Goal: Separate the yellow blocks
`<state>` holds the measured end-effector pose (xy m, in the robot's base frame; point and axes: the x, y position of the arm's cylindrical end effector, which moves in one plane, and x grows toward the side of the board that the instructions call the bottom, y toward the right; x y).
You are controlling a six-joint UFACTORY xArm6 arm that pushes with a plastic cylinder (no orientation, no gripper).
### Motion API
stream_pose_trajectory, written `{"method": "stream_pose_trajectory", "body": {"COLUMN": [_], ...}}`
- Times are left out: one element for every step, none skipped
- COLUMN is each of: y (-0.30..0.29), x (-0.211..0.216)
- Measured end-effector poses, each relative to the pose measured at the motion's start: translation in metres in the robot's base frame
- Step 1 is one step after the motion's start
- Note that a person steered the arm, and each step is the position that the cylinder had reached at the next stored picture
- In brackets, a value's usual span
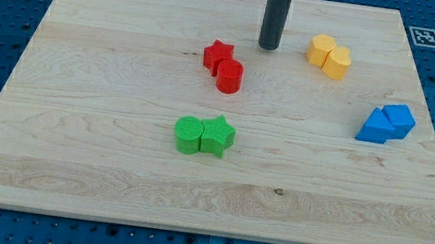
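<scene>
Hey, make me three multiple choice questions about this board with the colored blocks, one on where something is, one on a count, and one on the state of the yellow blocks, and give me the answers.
1. Where is my tip relative to the yellow blocks?
A. To the view's left of them
B. To the view's right of them
C. Below them, near the view's bottom

2. How many blocks lie on the wooden board?
A. Six
B. Eight
C. Ten

3. How do the two yellow blocks stand to each other?
A. Stacked one on the other
B. Far apart at opposite edges
C. Side by side, touching

Answers:
1 A: the rod ends left of the yellow pair, with a gap between.
2 B: four pairs show, yellow, red, green and blue.
3 C: no gap shows between them.
</scene>
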<state>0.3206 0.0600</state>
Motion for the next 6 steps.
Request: {"method": "stream_pose_trajectory", "body": {"y": [0.000,0.003,0.047,0.099,0.119,0.119], "x": [0.000,-0.035,-0.061,-0.043,-0.030,-0.031]}}
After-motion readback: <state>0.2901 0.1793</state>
